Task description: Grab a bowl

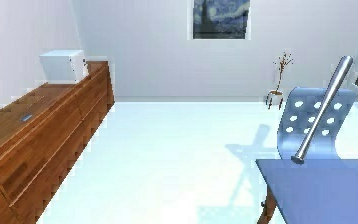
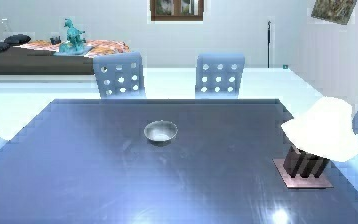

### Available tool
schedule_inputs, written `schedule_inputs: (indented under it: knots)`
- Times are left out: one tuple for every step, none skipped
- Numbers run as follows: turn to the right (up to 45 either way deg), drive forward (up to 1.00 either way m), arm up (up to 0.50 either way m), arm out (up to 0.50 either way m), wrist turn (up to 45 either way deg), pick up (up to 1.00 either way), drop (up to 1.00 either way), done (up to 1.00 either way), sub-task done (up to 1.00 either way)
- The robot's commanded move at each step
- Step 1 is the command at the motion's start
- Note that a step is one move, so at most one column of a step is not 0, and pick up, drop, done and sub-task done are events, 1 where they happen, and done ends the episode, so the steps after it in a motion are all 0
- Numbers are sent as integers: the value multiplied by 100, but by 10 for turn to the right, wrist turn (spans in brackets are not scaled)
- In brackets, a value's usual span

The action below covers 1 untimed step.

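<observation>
Dark blue-grey counter (image 2: 77, 170) takes up the near part of the arm side view, and its corner also shows at the forward view's lower right. On it, out toward the middle and a little to the picture's left, stands the bowl (image 2: 161, 131): small, grey, upright, with bare counter all round it. Well apart from it, at the view's right, a white rounded thing on a brown ribbed base (image 2: 314, 145) sits on a brown mat (a lamp, perhaps; I cannot say for sure). Past the counter's far edge stand two blue chairs with holes in their backs (image 2: 120, 76), both facing the counter. Farther still, at the far left, a low bed (image 2: 27, 62) carries a teal statue (image 2: 72, 36).

In the forward view a wooden dresser (image 1: 47, 130) runs along the left wall with a white box (image 1: 62, 65) on top, and a painting (image 1: 222, 18) hangs on the far wall.

What state the pincer is in, I cannot tell from these pictures.

My reading is that the robot is parked alongside the counter and the reach has yet to be made. The next move likely calls for nudging the base so the arm's line meets the bowl, then raising the arm above the counter top and extending it out, keeping away from the brown-based thing.
</observation>
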Motion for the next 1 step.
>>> schedule_inputs:
  knots:
    - [0, 0, 50, 0, 0, 0, 0, 0, 0]
